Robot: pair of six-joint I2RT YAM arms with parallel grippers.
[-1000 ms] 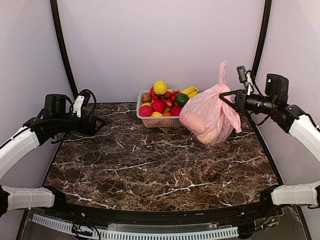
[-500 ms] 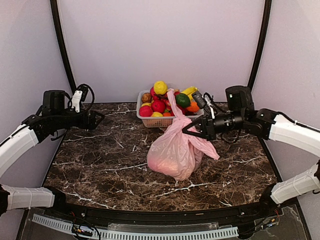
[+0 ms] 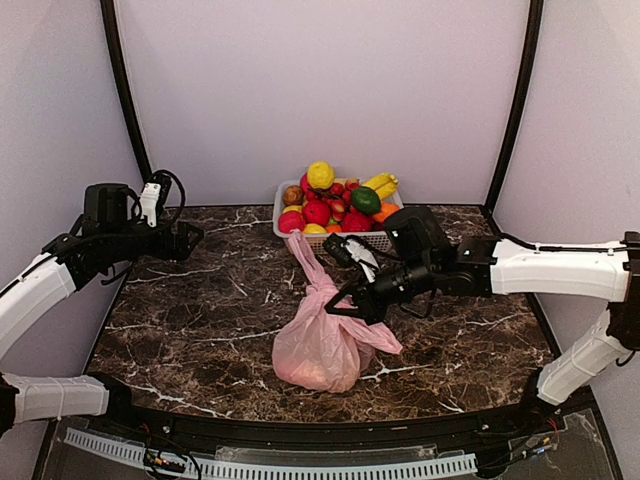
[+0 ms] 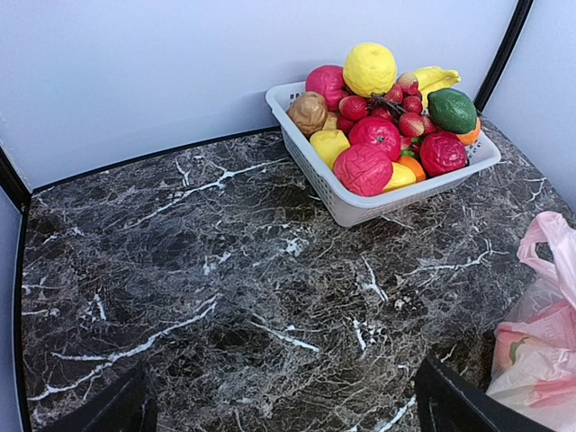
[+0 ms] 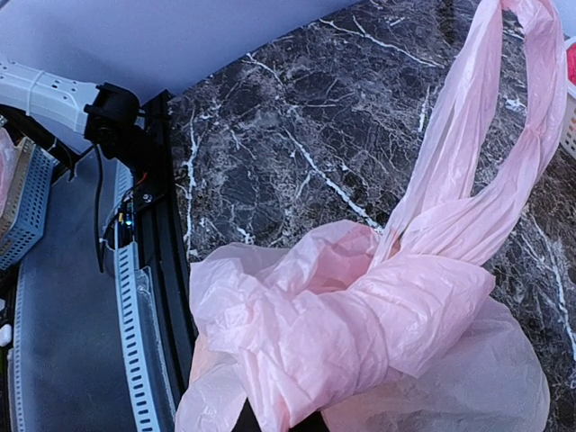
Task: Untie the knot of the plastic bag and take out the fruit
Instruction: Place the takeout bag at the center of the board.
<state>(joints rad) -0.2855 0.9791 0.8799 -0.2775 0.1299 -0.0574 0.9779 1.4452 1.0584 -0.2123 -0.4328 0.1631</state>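
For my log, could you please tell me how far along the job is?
Done: nothing beyond the plastic bag resting on the table. In hand: the right gripper pinches the bag by the knot, which is still tied; the left gripper hangs open, apart. Left: untying, then removing the fruit, still inside.

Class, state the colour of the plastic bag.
Pale pink; the plastic bag shows best in the right wrist view.

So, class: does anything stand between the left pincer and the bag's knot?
Nothing visible does. Only bare table lies between the left pincer and the knot; the basket sits further back, off that line.
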